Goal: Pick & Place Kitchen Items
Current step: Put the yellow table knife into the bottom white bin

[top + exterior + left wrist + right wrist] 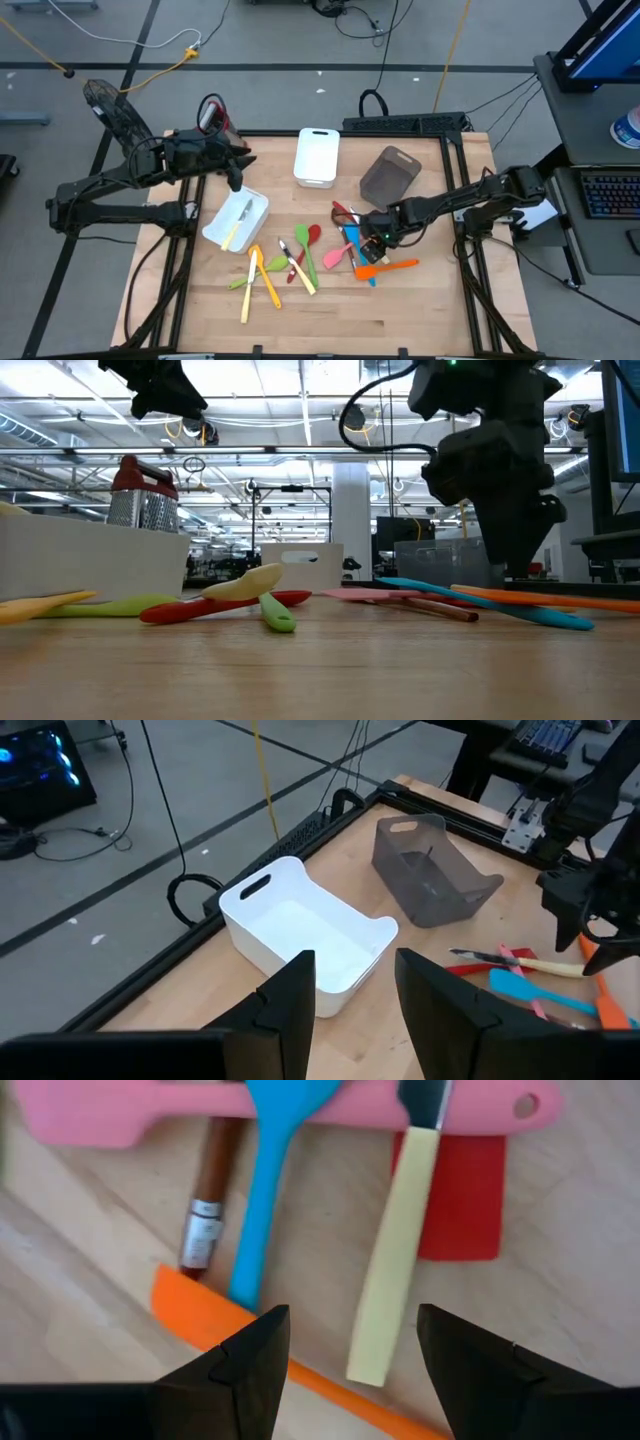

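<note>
close over the bench (330,320), the right pincer (350,1355) hangs with its two dark fingers apart and nothing between them. right below it lies a tight cluster of the kitchen items (360,250). the right wrist view shows them plainly: a pink spatula (290,1105) lying across the others, a blue spatula (262,1190) with a slim handle, and a brown-handled tool with a metal ferrule (205,1195) just beside it. a piece of pale-yellow-handled cutlery (390,1270) has a dark blade end that crosses the pink one, a flat red scraper (465,1200) lies partly under that handle, and an orange spatula (215,1315) runs beneath the fingers. all are slim, smooth and brightly coloured, lying flat on the wood.

a second scatter (275,270) sits toward the bench's middle and front: green, red and yellow spoons and pale yellow handles, crossing one another. from the low view a red spoon (215,605) and a green one (278,615) overlap there. one more pale-handled utensil (238,222) lies inside a white bin (215,235) on the left side.

the left pincer (350,995) is raised above the bench's left rear, fingers apart and empty, facing a second white bin (300,925) and a grey bin (430,870) at the back edge. a steel grater with a red top (143,495) stands behind the near white bin.
</note>
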Tool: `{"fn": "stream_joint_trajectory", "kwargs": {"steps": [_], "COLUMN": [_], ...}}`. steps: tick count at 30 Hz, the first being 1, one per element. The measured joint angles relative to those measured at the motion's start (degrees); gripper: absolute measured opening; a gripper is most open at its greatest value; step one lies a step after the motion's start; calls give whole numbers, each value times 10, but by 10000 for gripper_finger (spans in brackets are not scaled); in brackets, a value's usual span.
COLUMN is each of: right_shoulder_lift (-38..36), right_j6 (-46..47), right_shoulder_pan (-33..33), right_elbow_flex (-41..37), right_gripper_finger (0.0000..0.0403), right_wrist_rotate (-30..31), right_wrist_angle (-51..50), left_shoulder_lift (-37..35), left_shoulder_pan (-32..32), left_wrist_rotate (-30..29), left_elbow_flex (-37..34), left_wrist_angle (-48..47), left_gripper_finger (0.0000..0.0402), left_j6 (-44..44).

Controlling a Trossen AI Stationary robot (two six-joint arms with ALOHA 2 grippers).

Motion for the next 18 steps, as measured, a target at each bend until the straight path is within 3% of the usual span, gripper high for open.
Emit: {"fn": "stream_joint_trajectory", "kwargs": {"steps": [12,18], "right_shoulder_lift": [94,104], "right_j6": [44,76], "right_shoulder_pan": [9,9], "right_elbow_flex": [3,2], "right_gripper_finger": [212,212], "right_wrist_rotate": [12,10], "right_wrist_angle": [-3,-11], "left_shoulder_lift": [0,0], "left_shoulder_pan": [0,0], "left_wrist_rotate": [0,0], "left_elbow_flex": [0,0], "left_wrist_angle": [0,0], "left_gripper_finger": [145,145], "left_j6": [15,15]}}
